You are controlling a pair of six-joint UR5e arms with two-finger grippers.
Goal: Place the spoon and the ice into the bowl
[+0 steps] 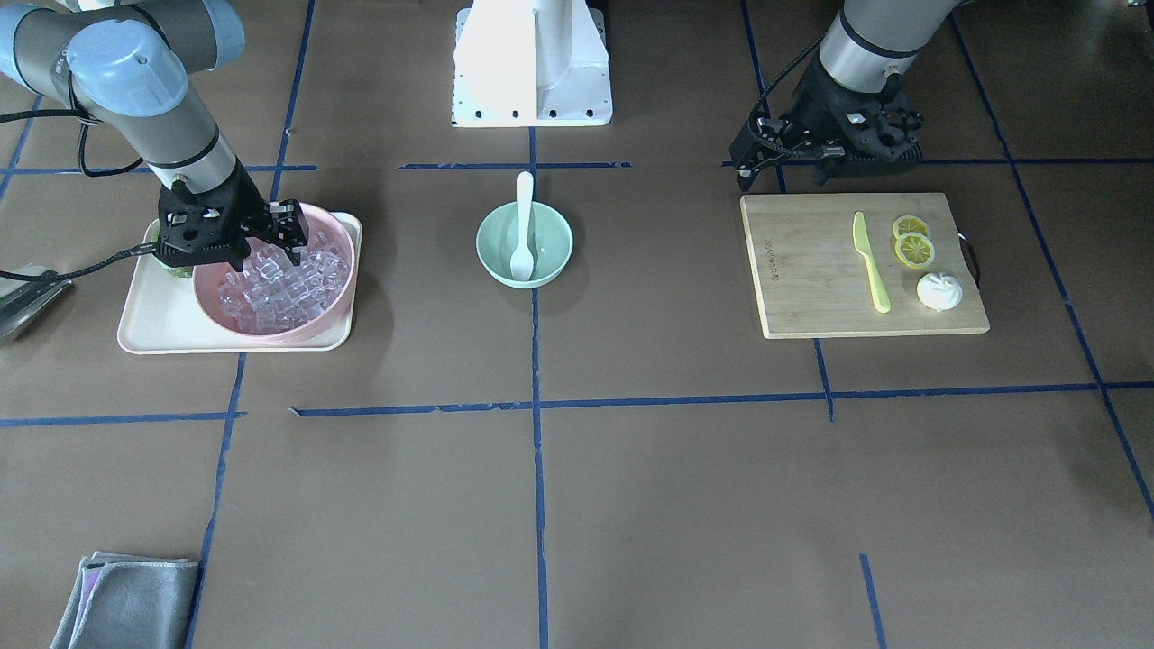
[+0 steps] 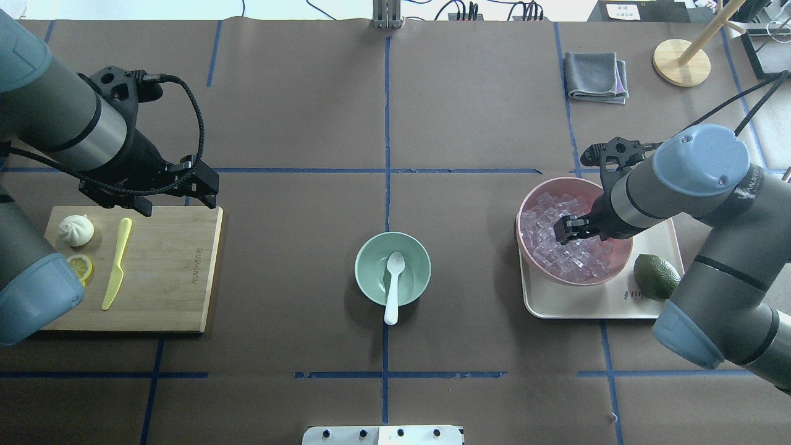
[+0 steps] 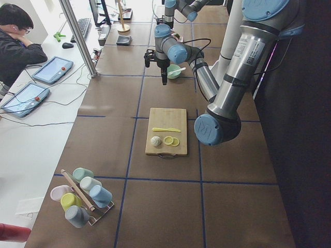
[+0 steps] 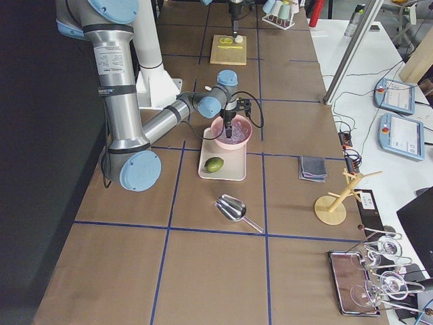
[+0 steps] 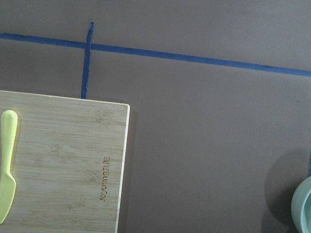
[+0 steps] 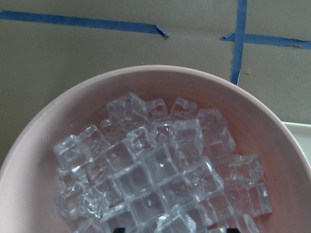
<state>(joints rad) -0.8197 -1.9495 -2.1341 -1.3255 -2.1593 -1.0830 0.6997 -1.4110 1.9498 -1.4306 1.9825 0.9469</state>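
Note:
The white spoon (image 2: 393, 284) lies in the mint-green bowl (image 2: 369, 279) at the table's middle, scoop inside and handle over the rim; it also shows in the front view (image 1: 523, 227). The ice (image 2: 559, 250) fills the pink bowl (image 2: 524, 213) on the tray and shows close up in the right wrist view (image 6: 160, 170). My right gripper (image 2: 571, 230) hangs over the ice, fingers still above the top cubes, and looks open. My left gripper (image 2: 176, 194) hovers at the cutting board's far edge, empty, and looks open.
The wooden cutting board (image 2: 167, 272) carries a yellow-green knife (image 2: 116, 266), lemon slices and a white bun. A green fruit (image 2: 656, 277) sits on the cream tray (image 2: 587, 306). A grey cloth (image 2: 596, 75) lies far right. A metal scoop (image 4: 233, 208) lies near the tray.

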